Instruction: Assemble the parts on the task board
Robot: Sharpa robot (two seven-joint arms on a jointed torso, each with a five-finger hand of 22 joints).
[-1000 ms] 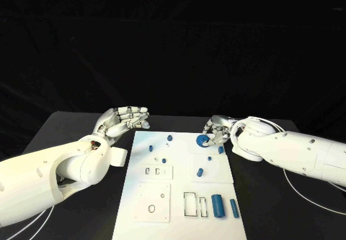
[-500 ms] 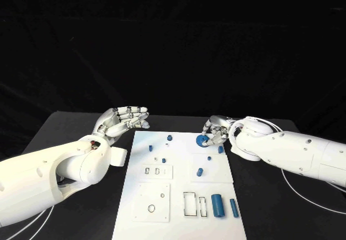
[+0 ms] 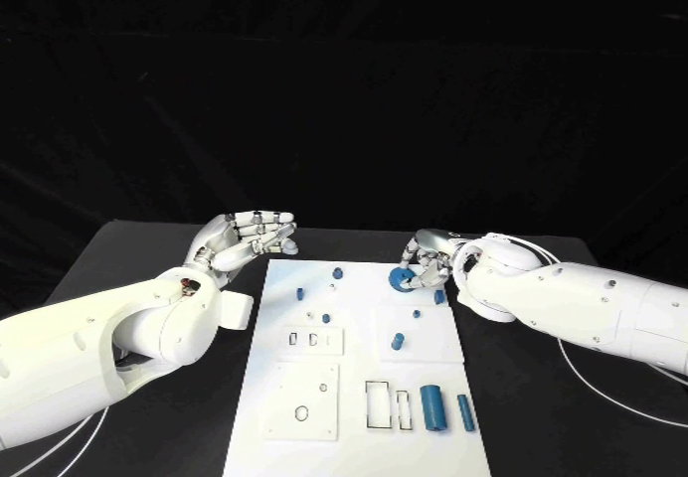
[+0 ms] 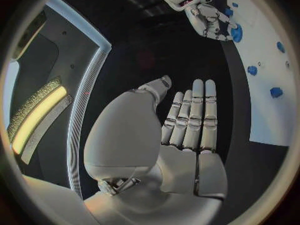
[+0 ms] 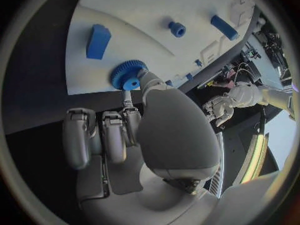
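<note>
The white task board (image 3: 359, 363) lies in the middle of the table with several small blue parts on it. My right hand (image 3: 434, 260) is at the board's far right edge and pinches a blue gear (image 3: 403, 278) at its fingertips. In the right wrist view the thumb and a finger touch the hub of the gear (image 5: 128, 75), which is low over the edge of the board (image 5: 187, 10). My left hand (image 3: 247, 238) hovers beside the board's far left corner, fingers straight and close together, holding nothing. The left wrist view shows its bare palm (image 4: 181, 135).
Small blue pegs (image 3: 338, 271) (image 3: 301, 294) (image 3: 418, 315) dot the far half of the board. A thick blue cylinder (image 3: 431, 407) and a thinner one (image 3: 464, 412) lie at the near right, beside rectangular slots (image 3: 379, 405). A blue block (image 5: 98, 41) lies near the gear.
My right hand has stayed in place at the far side of the board with the gear. The left hand has stayed put.
</note>
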